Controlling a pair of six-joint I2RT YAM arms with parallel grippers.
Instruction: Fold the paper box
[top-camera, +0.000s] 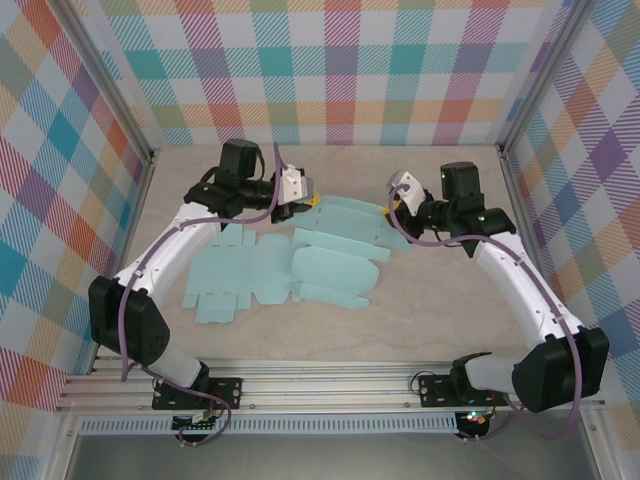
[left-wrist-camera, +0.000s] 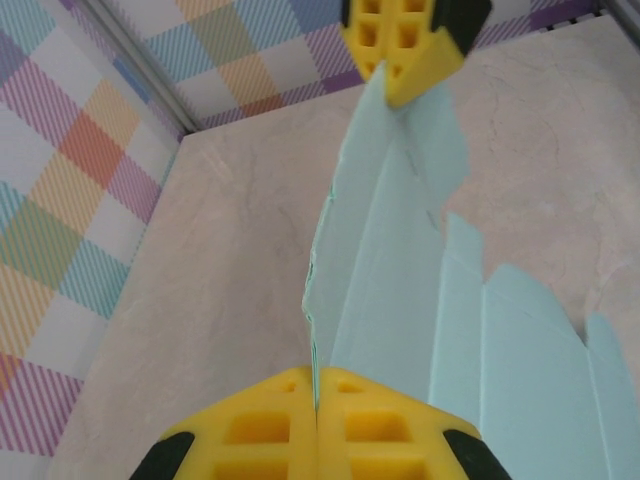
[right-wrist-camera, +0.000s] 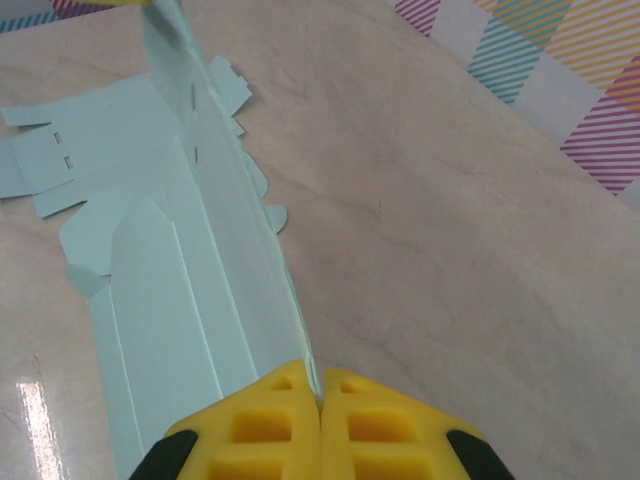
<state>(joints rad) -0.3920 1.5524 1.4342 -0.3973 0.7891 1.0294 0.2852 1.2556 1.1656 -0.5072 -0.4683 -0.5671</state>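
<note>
A pale teal paper box (top-camera: 300, 270), a thin die-cut card sheet with scored crease lines, rounded flaps and small tabs and slots, is spread out unfolded on the smooth beige, marble-veined surface (top-camera: 440, 320). It lies in front of the plaid back wall (top-camera: 330, 70), and most of it is flat.

The long strip along the edge nearest the back wall is lifted off the surface and tilted up along a crease. It stretches between the two grippers.

The left gripper (top-camera: 308, 203) has yellow, waffle-patterned fingers. It holds the left end of the raised strip, with its jaws pressed fully together on the thin card. In the left wrist view the card edge runs straight out of the closed gripper (left-wrist-camera: 315, 385) and across the paper box (left-wrist-camera: 400, 300) to the right gripper (left-wrist-camera: 400, 60) at the far end.

The right gripper (top-camera: 392, 203) pinches the right end of the same strip. In the right wrist view its yellow fingertips are closed tight on the card edge (right-wrist-camera: 320, 385). From there the paper box (right-wrist-camera: 170, 300) fans out onto the glossy surface (right-wrist-camera: 430, 200) on the side away from the back wall.
</note>
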